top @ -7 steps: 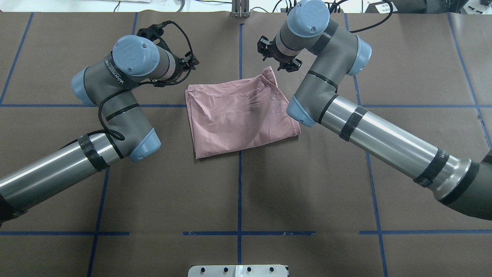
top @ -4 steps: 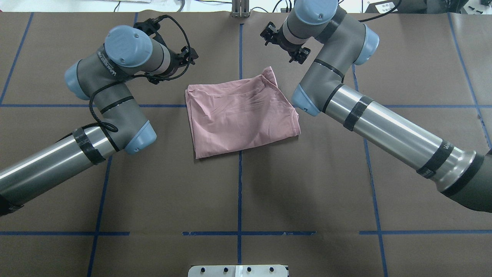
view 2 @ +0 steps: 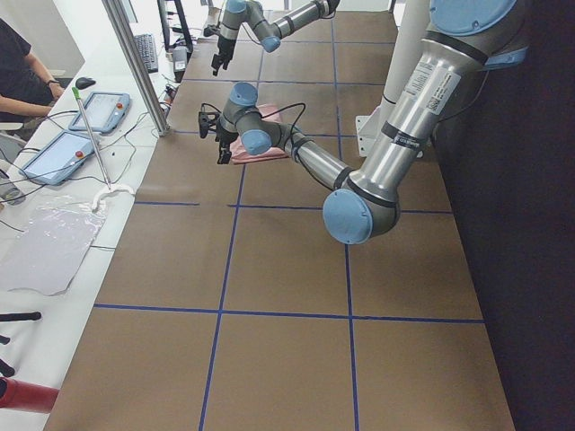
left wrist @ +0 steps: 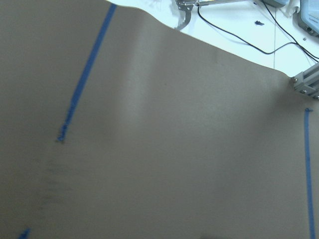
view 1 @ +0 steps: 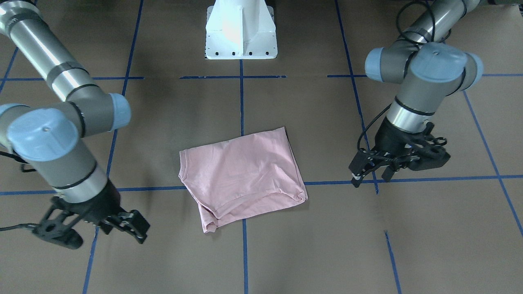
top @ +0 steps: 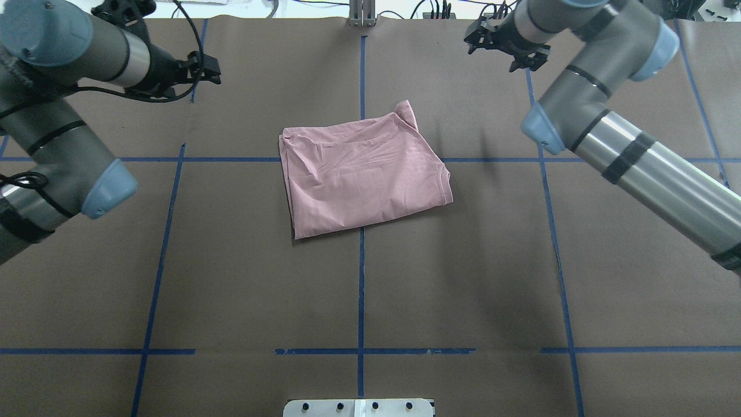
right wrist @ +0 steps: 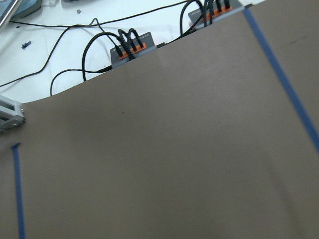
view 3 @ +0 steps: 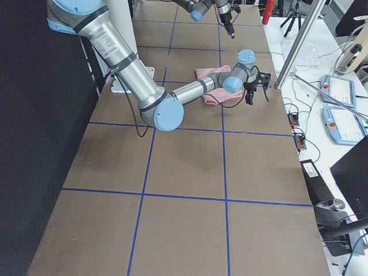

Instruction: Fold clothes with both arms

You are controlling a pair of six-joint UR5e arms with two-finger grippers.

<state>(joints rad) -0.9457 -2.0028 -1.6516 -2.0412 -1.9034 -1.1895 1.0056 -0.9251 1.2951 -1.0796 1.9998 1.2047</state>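
The pale pink T-shirt (top: 362,176) lies folded into a rough rectangle in the middle of the table, and it also shows in the front-facing view (view 1: 241,175). Its print and lettering are hidden inside the fold. My left gripper (top: 204,75) hangs open and empty off the shirt's far left, and it shows again in the front-facing view (view 1: 369,179). My right gripper (top: 492,58) is open and empty off the shirt's far right, near the table's far edge; the front-facing view (view 1: 98,234) shows its fingers spread. Neither gripper touches the shirt. Both wrist views show brown paper, blue tape and cables beyond the far edge.
The brown table cover carries a grid of blue tape lines (top: 361,278). The white base pedestal (view 1: 241,32) stands at the robot's side. Cables and a power strip (right wrist: 130,47) lie beyond the far edge. An operator (view 2: 18,63) sits by a side bench with tablets (view 2: 99,112).
Both arms have swung outward and away from the shirt, the left gripper to the far left, the right one to the far right. The shirt has not moved.
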